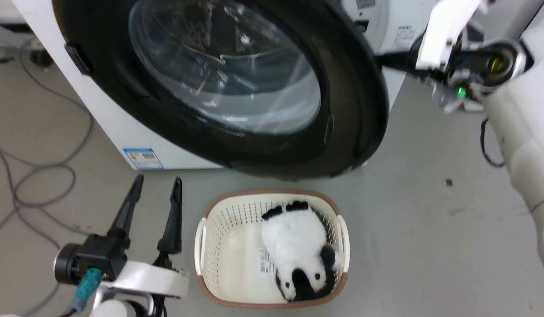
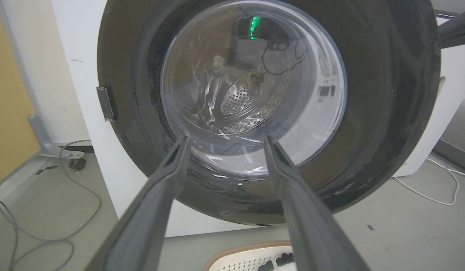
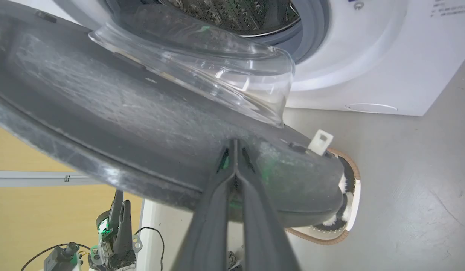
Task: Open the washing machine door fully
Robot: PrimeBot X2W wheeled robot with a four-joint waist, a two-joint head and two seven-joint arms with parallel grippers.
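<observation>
The washing machine door (image 1: 351, 110), round and glossy black with a bulging glass window, stands partly swung out from the white washing machine (image 1: 113, 127). My right gripper (image 1: 383, 59) reaches in behind the door's free edge. In the right wrist view it (image 3: 234, 143) is shut, its tips against the door's dark grey inner rim (image 3: 115, 113), with the steel drum (image 3: 236, 15) beyond. My left gripper (image 1: 156, 185) hangs open low at the left, apart from the door. In its own view, the left gripper (image 2: 226, 140) points at the door (image 2: 386, 113) from the outside.
A cream laundry basket (image 1: 219, 229) holding a panda plush (image 1: 298, 246) sits on the floor just below the door. Grey cables (image 1: 34, 176) trail over the floor at the left. Another white appliance (image 1: 399, 26) stands behind my right gripper.
</observation>
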